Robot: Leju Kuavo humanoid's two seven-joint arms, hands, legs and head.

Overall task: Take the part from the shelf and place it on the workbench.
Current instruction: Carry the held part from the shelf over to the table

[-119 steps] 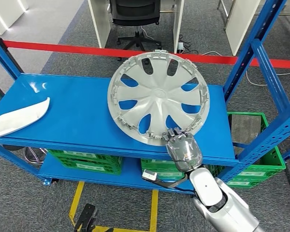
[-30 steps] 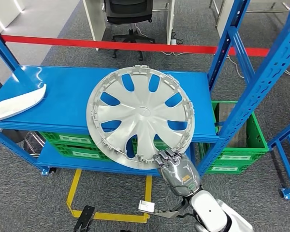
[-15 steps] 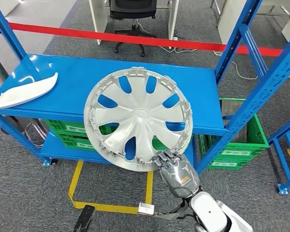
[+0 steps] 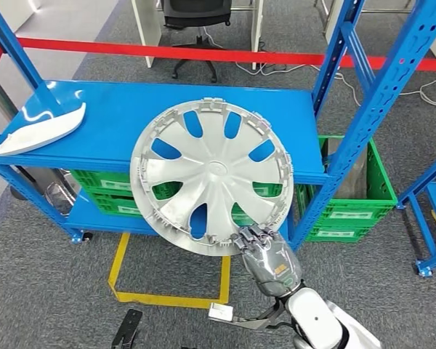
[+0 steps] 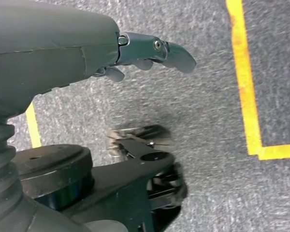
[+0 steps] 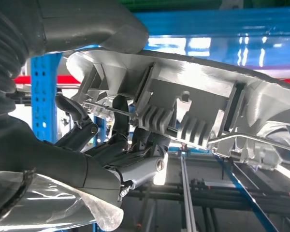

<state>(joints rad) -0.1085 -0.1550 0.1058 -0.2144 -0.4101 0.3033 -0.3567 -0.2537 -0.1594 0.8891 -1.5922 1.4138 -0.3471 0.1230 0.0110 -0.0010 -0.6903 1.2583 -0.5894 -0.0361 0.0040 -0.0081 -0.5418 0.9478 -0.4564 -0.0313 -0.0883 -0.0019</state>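
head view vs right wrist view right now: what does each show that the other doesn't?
Head view alone: the whole silver wheel cover face-on with its spokes and openings, the white panel at the far left of the blue shelf, green crates below, and the yellow floor marking.

Right wrist view alone: the cover's underside rim, with ribbed clips and a wire ring, and dark fingers curled beneath it.

Both: the right hand gripping the wheel cover's near edge, with blue shelving behind.
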